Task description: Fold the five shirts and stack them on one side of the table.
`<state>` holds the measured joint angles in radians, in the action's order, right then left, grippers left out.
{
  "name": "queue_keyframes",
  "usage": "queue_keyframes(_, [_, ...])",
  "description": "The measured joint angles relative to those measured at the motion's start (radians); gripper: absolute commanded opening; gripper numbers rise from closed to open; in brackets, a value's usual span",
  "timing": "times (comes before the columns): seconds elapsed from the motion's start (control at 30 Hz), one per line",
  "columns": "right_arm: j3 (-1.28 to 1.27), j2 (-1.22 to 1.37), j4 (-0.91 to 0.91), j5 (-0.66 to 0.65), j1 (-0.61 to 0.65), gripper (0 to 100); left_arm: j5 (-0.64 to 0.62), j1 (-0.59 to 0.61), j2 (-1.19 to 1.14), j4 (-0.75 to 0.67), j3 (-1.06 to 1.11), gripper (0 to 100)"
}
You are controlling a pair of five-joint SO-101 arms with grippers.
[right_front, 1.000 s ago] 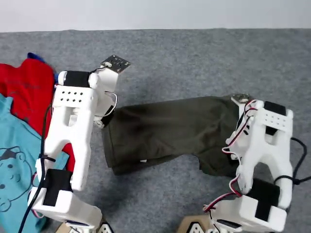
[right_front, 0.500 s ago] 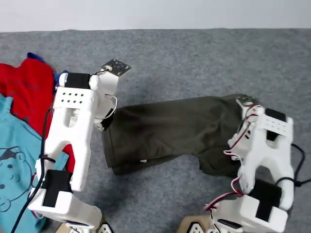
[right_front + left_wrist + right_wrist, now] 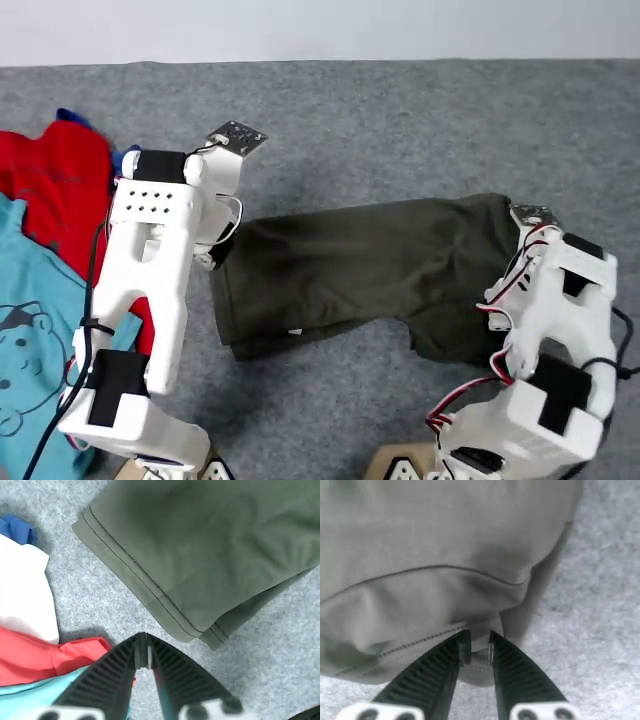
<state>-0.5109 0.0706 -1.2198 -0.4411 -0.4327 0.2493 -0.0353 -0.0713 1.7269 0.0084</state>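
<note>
One olive shirt (image 3: pixel 370 265) on grey table (image 3: pixel 400 130)

Setting: a robotics test bench, of the kind found in a lab or workshop rather than a home.

Indicators:
- Two white arms, the left arm (image 3: pixel 150 290) and the right arm (image 3: pixel 550 330), stand side by side at the near edge of the table.
- Each arm is mounted on a plywood base (image 3: pixel 400 468).
- Exposed red, white and black wiring (image 3: pixel 500 290) runs along the right arm.
- A bare circuit board (image 3: pixel 238 134) sits at the left arm's wrist.
- The table (image 3: pixel 400 120) carries a plain grey felt-like covering, and a blank white surface (image 3: pixel 320 30) bounds the far side.
- Loose garments lie on the covering: an olive-green shirt (image 3: pixel 350 265) at centre, with a red shirt (image 3: pixel 55 190) and a teal shirt (image 3: pixel 25 330) at the left.
</note>
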Motion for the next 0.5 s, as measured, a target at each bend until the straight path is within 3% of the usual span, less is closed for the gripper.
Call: queue_keyframes(0.5, [0.017,0.068,0.040,-0.038,-0.006,0.8,-0.025,0.000,0.000,0.000,0.043,0])
